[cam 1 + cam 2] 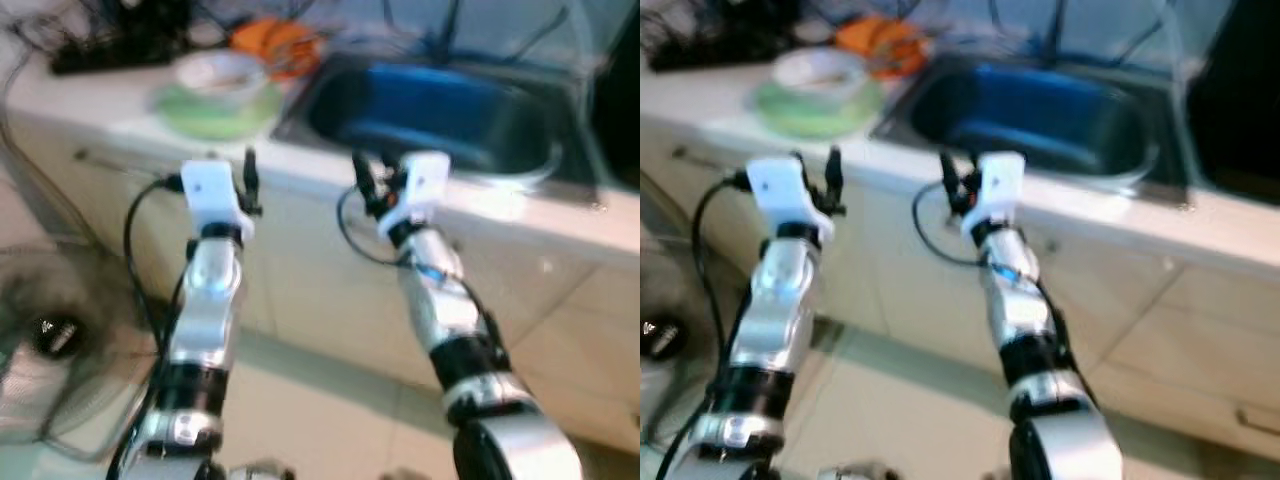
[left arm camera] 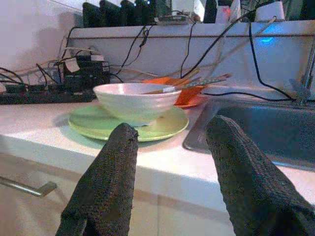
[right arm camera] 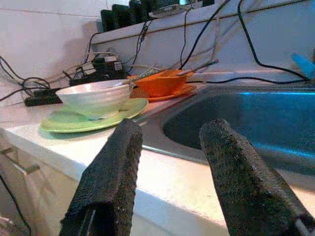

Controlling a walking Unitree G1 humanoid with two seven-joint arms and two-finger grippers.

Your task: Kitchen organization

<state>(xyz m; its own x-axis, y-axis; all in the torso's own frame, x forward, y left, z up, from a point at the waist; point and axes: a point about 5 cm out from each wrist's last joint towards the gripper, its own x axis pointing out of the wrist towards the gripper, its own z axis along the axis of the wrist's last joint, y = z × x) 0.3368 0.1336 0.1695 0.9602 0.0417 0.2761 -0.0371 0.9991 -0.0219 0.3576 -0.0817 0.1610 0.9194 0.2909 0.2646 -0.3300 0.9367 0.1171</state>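
Grippers both up at the counter's front edge: left gripper spread wide and empty, facing the white bowl on the green plate; right gripper equally open, holding nothing, before the sink.

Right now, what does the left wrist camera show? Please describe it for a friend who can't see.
Two open black fingers of the left gripper point at a white bowl sitting on a green plate on a pale counter. An orange dish lies behind, a sink beside.
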